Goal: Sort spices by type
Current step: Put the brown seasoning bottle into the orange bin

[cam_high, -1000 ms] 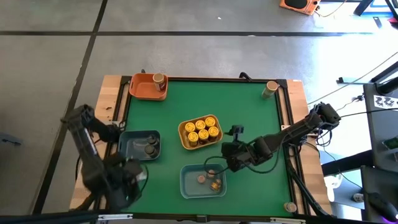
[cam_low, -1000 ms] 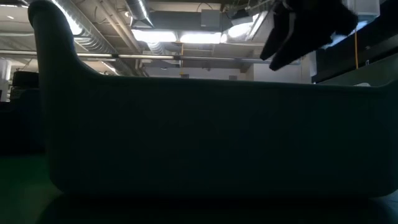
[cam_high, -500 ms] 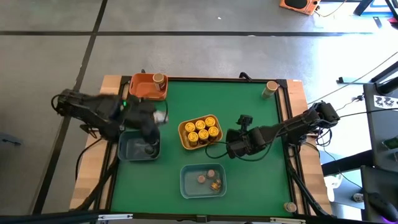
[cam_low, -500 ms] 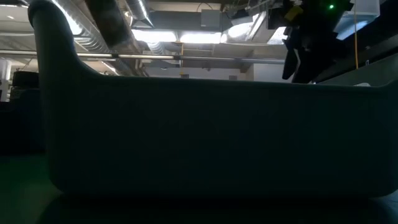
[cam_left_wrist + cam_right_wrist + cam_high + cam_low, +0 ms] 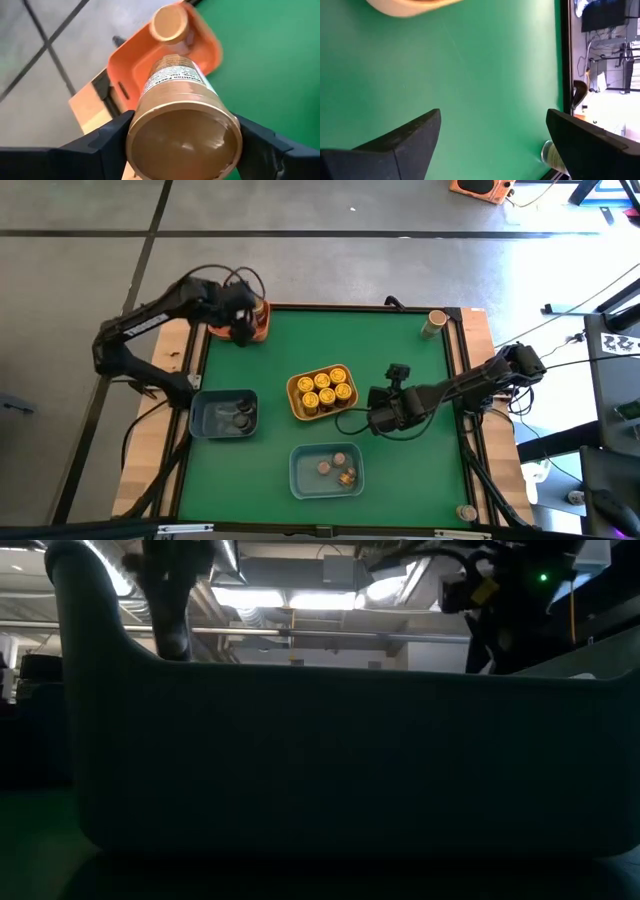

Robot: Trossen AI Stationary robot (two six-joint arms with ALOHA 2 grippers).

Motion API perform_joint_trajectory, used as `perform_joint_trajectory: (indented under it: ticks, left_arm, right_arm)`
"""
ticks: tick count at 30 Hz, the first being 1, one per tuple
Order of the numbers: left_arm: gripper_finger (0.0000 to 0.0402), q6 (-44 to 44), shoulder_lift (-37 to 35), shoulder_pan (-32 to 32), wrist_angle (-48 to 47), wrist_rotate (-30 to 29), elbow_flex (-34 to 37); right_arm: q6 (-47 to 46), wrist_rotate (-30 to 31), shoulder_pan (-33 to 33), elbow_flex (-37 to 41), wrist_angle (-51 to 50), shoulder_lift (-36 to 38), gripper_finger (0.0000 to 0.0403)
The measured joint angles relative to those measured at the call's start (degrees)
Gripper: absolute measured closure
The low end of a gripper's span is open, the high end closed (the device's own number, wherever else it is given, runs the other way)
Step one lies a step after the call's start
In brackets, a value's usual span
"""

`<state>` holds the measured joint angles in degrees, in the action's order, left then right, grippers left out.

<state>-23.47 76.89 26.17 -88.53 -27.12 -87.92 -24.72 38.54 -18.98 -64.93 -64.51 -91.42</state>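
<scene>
Green matting [image 5: 400, 340] covered the table inside a dark frame, with bare wood strips along both sides and grey floor all round. At the far left corner the left arm reached in from its base beside the table, elbow raised, wrist bent down over the orange tray [image 5: 222, 326]. Left gripper [image 5: 182, 145] was clamped on a tan-lidded jar [image 5: 182, 125], one finger [image 5: 102, 145] on each side of it, the jar tilted above the tray. A second tan-lidded jar [image 5: 170, 25] stood upright in that tray.

Right arm stretched low across the mat from the right edge, its gripper [image 5: 378, 418] hovering just right of the yellow tray [image 5: 296, 402]. Its fingers [image 5: 400, 140] stood wide apart with only green mat between them; it held nothing.

Six yellow-lidded jars [image 5: 325, 388] filled the yellow tray at mid-table. Dark-lidded jars [image 5: 241, 415] sat in the left blue tray [image 5: 205, 420], close to the left edge. Near blue tray [image 5: 300, 475] held a few small jars [image 5: 335, 468]. One loose jar [image 5: 436, 323] stood at the far right corner by the frame, another [image 5: 467, 512] at the near right corner on the mat.

Open mat lay along the far side between the orange tray and the corner jar, and across the near left and the right side under the right arm. In the low view a dark tray wall [image 5: 330, 760] blocked nearly everything
</scene>
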Motion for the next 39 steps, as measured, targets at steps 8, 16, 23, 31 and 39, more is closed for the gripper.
perform_joint_trajectory:
  ticks: [8, 16, 23, 31, 39]
  left_arm:
    - [0.0122, 8.0, 0.4, 13.5, 14.6, 6.8, 9.9]
    - [0.0121, 11.2, 2.8, 20.1, 22.9, 12.0, 19.0]
    - [0.0121, 14.7, 6.1, 23.2, 28.6, 13.1, 22.1]
    - [0.0121, 18.3, 10.3, 23.9, 31.3, 13.2, 22.1]
    - [0.0106, 19.6, 11.8, 23.9, 32.8, 12.7, 22.1]
  right_arm:
    - [0.0, 4.7, 1.0, 3.4, 1.7, 0.0, 0.0043]
    - [4.5, 5.9, 7.3, 8.1, 5.7, 0.8, 0.0043]
    - [11.8, 2.3, 13.2, 11.8, 14.1, 2.4, 0.0043]
    - [16.5, -0.7, 14.6, 11.9, 16.9, 3.3, 0.0043]
    - [17.7, -1.2, 14.5, 11.9, 18.2, 3.7, 0.0043]
